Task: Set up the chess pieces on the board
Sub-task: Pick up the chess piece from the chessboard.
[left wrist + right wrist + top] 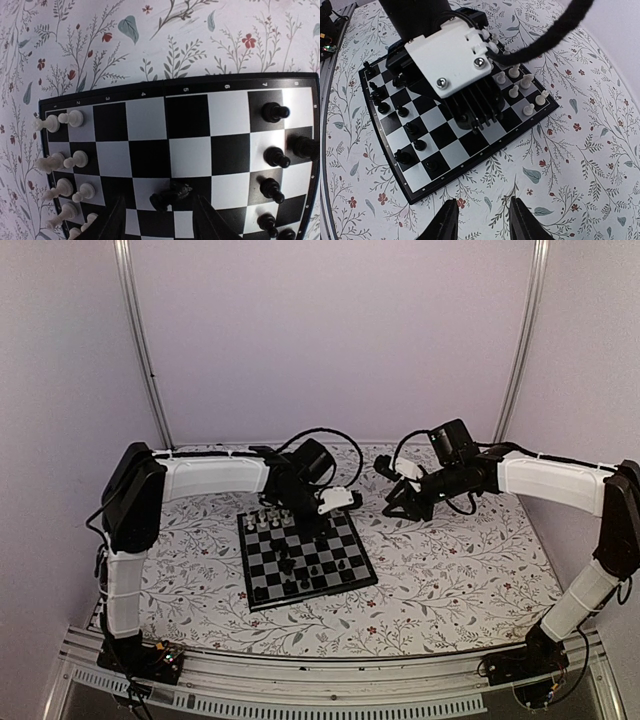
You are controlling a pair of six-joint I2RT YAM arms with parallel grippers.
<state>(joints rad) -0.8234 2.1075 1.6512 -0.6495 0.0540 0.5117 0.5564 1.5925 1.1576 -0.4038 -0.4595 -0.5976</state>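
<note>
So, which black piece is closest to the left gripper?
The black piece in the middle of the board, right at the left gripper; most of the other black pieces stand along one edge.

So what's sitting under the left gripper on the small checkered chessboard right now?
One black chess piece, seemingly lying on its side, rests on the black-bordered checkered chessboard, between the fingers of the open left gripper. The squares beneath the fingers themselves are covered.

My overhead camera looks down from six o'clock; both wrist views share the board (186,116), left close, right farther.
</note>
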